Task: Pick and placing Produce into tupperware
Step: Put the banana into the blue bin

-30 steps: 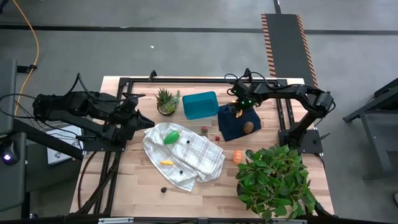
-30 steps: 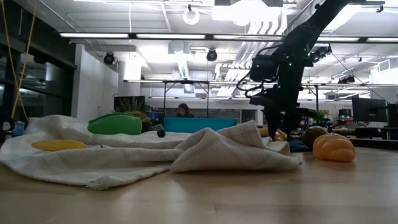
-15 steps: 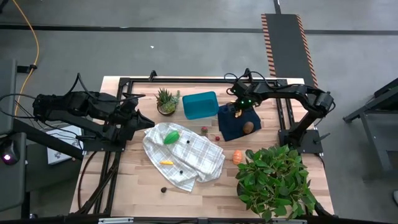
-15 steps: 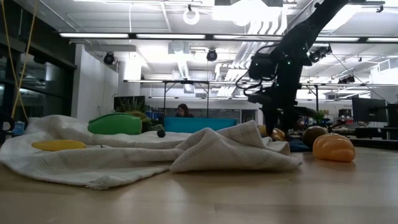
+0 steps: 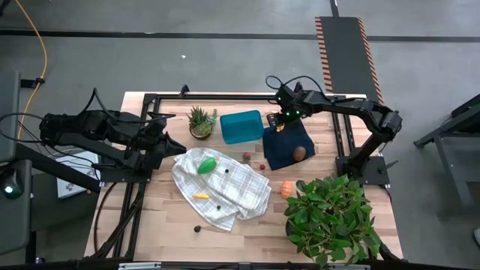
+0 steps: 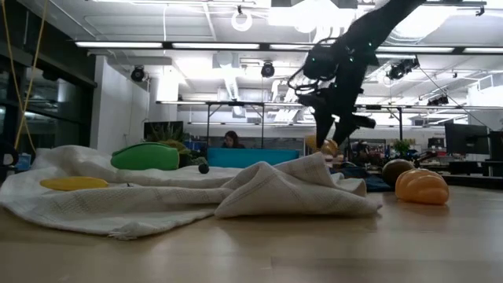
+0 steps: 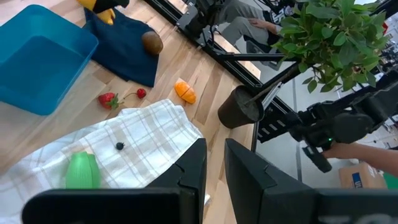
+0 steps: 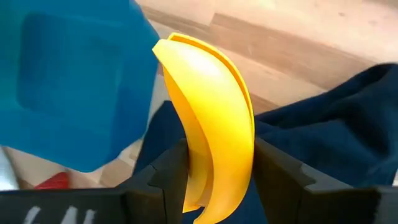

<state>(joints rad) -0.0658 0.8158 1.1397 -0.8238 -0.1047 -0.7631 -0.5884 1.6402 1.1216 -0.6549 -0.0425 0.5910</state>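
My right gripper [image 5: 280, 125] is shut on a yellow banana [image 8: 211, 118] and hovers over the far left corner of a navy cloth [image 5: 289, 146], beside the teal tupperware [image 5: 241, 126]. The tupperware sits on the table. A brown piece [image 5: 299, 154] lies on the navy cloth. An orange piece [image 5: 286, 189] and red berries [image 5: 247, 157] lie on the bare wood. A green piece [image 5: 207, 166] and a small yellow piece [image 5: 200, 196] lie on a checked cloth [image 5: 225, 184]. My left gripper [image 7: 214, 177] waits shut at the table's left edge. My right gripper pinches the banana between its two fingers [image 8: 171, 168], one on each flat side, across its length near one end [image 8: 208, 186]. The fingers point down from above. The banana is lifted clear of the cloth and reaches out past the fingertips, seen in the low view as banana [image 6: 324, 145].
A small spiky potted plant [image 5: 200, 122] stands left of the tupperware. A big leafy plant [image 5: 330, 217] fills the near right corner. Dark berries [image 5: 197, 229] lie near the checked cloth's near edge. A black frame [image 5: 225, 96] runs along the far edge.
My right gripper has risen from the navy cloth with the banana and moved toward the table's left and far side, closer to the tupperware. The banana is now lifted clear of the cloth.
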